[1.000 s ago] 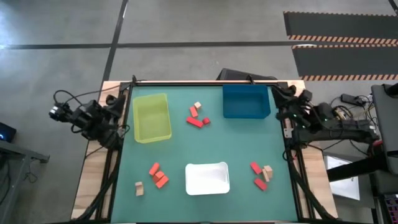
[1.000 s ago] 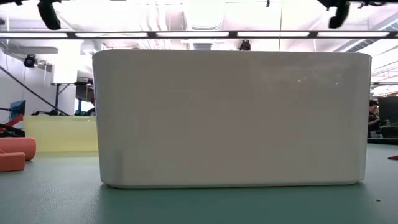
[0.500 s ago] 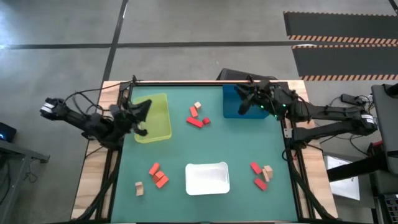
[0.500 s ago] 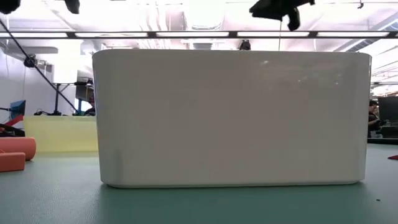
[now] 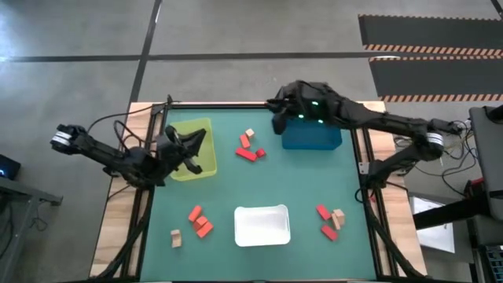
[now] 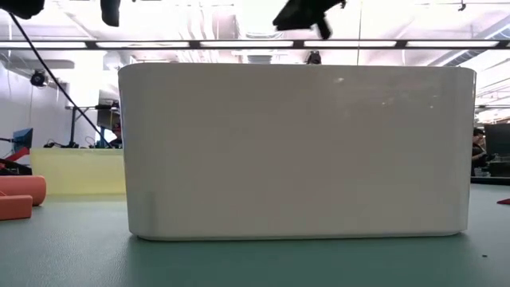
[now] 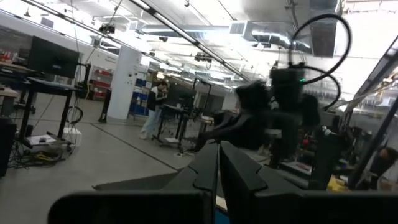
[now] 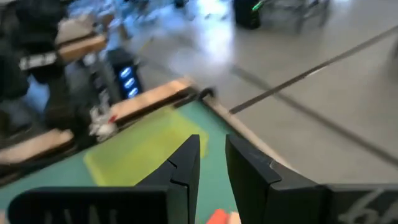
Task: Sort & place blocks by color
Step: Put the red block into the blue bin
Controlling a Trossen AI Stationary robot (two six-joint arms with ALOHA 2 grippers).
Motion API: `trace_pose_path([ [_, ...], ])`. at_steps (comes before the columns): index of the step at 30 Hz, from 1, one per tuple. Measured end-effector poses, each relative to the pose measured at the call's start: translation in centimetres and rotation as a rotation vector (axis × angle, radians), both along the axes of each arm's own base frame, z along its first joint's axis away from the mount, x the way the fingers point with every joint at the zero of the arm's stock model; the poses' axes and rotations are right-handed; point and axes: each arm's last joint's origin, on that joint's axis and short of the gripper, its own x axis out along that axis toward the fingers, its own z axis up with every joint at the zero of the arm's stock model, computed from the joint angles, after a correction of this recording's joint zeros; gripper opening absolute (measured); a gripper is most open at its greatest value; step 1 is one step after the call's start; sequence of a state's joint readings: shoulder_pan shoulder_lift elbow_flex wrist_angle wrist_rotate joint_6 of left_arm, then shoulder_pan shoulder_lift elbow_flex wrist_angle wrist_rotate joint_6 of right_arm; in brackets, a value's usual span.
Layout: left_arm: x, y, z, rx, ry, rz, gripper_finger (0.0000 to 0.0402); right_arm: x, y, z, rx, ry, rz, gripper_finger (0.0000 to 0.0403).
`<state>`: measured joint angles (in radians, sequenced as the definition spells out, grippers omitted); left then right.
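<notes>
Orange-red, deeper red and tan blocks lie flat on the green mat in three groups: mid-table (image 5: 248, 146), near left (image 5: 198, 221) and near right (image 5: 330, 220). My left gripper (image 5: 191, 143) hangs shut above the yellow-green tray (image 5: 189, 126); its fingertips nearly meet in the left wrist view (image 7: 217, 171). My right gripper (image 5: 277, 119) hovers at the far left corner of the blue tray (image 5: 312, 135). A narrow gap shows between its fingers (image 8: 212, 155). It holds nothing. The white tray (image 5: 262, 226) sits at the near middle.
In the low view the white tray (image 6: 295, 151) fills most of the picture, with orange-red blocks (image 6: 17, 198) and the yellow-green tray (image 6: 76, 171) to its left. Both grippers (image 6: 111, 9) (image 6: 307, 14) hang high above. Bare mat lies between the trays and block groups.
Both arms have swung in from the table's side edges. The left gripper moved toward the table's right until it stood over the yellow-green tray. The right gripper moved left across the blue tray to its far left corner. No block has moved.
</notes>
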<state>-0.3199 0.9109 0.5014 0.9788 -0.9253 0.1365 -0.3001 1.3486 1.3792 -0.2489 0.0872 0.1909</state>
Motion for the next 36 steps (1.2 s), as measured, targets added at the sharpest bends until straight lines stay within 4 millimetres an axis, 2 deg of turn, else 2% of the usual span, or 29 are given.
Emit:
trace_pose_path([
  [4, -0.5, 0.2, 0.4, -0.007, -0.023, 0.000, 0.0001, 3.1, -1.2, -1.6, 0.061, 0.088, 0.092, 0.0062],
  [8, -1.0, 0.3, 0.8, -0.016, -0.048, -0.001, 0.0001, 5.3, -2.1, -2.7, 0.038, 0.198, 0.127, 0.0052],
  [15, -1.7, 0.5, 1.2, -0.021, -0.072, 0.002, 0.0001, 8.4, -3.0, -7.2, 0.056, 0.468, 0.191, 0.0039],
  [19, -1.9, 0.6, 1.3, -0.022, -0.080, 0.003, 0.0001, 9.6, -3.2, -9.7, 0.123, 0.551, 0.248, 0.0038],
  [22, -2.0, 0.7, 1.4, -0.008, -0.068, 0.016, 0.0001, 10.4, -2.9, -11.5, 0.181, 0.580, 0.278, 0.0038],
  [26, -2.1, 0.7, 1.4, 0.013, -0.049, 0.034, 0.0001, 11.4, -1.9, -13.3, 0.194, 0.611, 0.300, 0.0038],
  [30, -2.2, 0.8, 1.5, 0.008, -0.040, 0.057, 0.0001, 12.5, -1.0, -15.9, 0.202, 0.670, 0.317, 0.0038],
  [36, -2.7, 1.0, 1.7, -0.002, -0.057, 0.064, 0.0001, 13.7, -0.6, -19.1, 0.127, 0.742, 0.309, 0.0038],
])
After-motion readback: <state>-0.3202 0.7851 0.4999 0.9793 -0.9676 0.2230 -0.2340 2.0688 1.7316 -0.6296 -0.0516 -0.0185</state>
